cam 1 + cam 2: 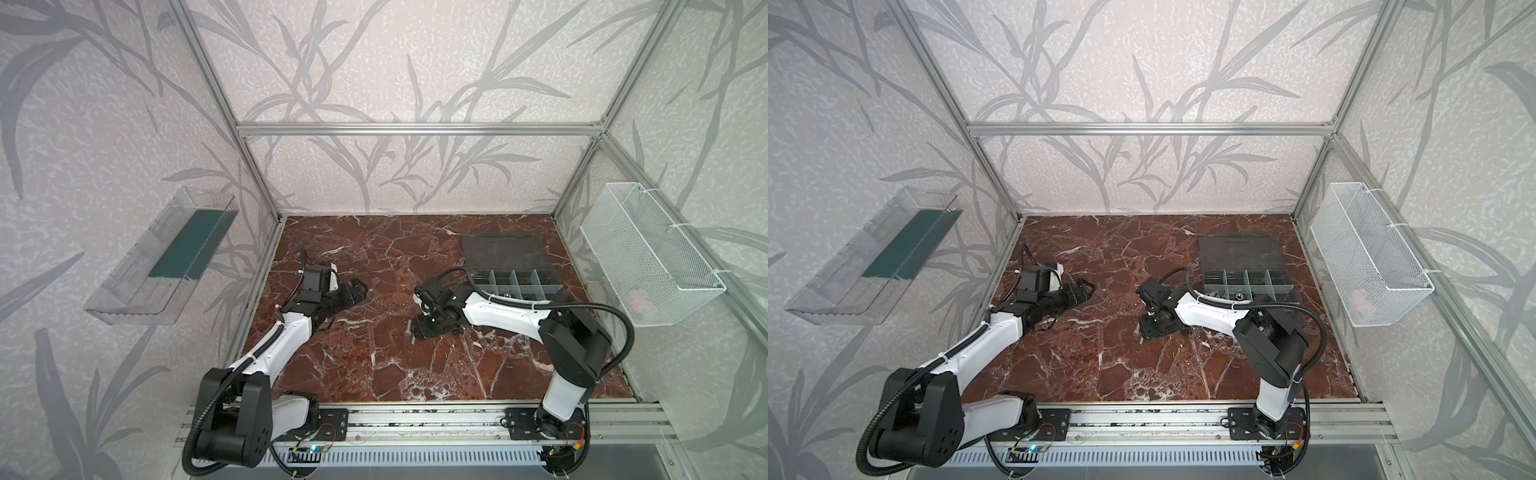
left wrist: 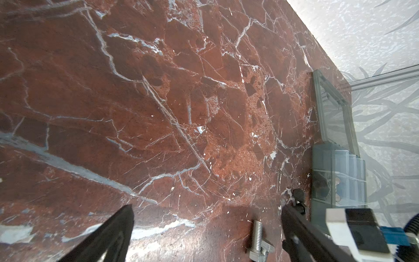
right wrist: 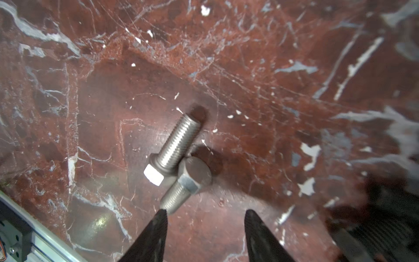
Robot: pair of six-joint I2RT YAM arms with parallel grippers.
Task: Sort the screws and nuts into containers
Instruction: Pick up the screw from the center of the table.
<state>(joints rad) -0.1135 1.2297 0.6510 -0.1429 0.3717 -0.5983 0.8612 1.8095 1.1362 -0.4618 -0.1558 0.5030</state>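
right jaws open next to two bolts

the right jaws are low over the bench (image 1: 365, 374). they stand apart and there is nothing between them. in the right wrist view one tip (image 3: 156, 231) is just at the thread end of a silver bolt (image 3: 189, 179). that bolt touches a second bolt (image 3: 175, 145) near their heads. both lie flat near the middle of the bench.

the left jaws are wide apart too and hold nothing. they are on the left side, well apart from the bolts.

the box (image 1: 516, 279) sits at the far right of the bench, behind the right arm. its lid (image 1: 503, 253) lies open and flat behind it. small bits lie in some cells, too small to tell.
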